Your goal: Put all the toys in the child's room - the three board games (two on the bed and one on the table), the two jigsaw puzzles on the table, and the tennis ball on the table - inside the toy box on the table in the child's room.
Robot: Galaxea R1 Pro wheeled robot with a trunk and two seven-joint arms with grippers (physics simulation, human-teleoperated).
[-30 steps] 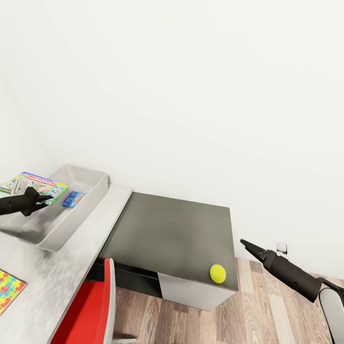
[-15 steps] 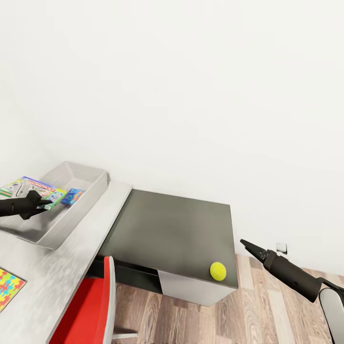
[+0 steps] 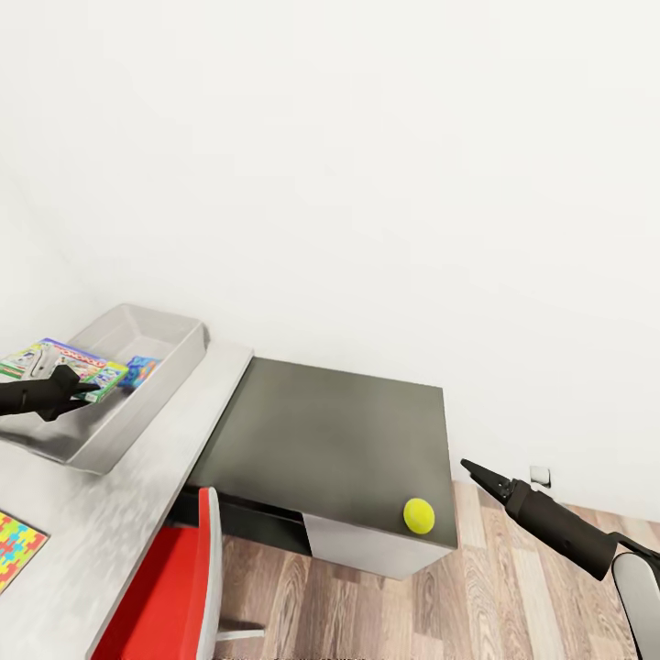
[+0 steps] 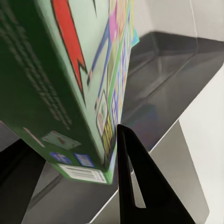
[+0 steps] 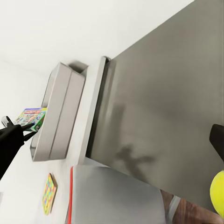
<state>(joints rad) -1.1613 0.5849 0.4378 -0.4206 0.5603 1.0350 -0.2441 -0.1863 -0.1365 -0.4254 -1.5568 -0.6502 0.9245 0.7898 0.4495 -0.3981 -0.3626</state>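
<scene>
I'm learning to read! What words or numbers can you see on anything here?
None reads clearly.
Board game in the left gripper: a red logo strip on the cover, too small to read.
The same box's green edge: rows of print and a small white label, blurred.
Small blue box in the toy box: no readable print.

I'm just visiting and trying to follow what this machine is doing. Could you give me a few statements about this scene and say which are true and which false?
1. The left gripper holds a colourful flat game box over the light grey bin. True.
2. The small yellow-green ball lies inside the bin. False: it sits on the dark grey desk section, near its front corner.
3. The right gripper grips the ball. False: it hangs beside the desk, holding nothing.
4. A multicolour puzzle board lies on the pale grey desk top. True.
</scene>
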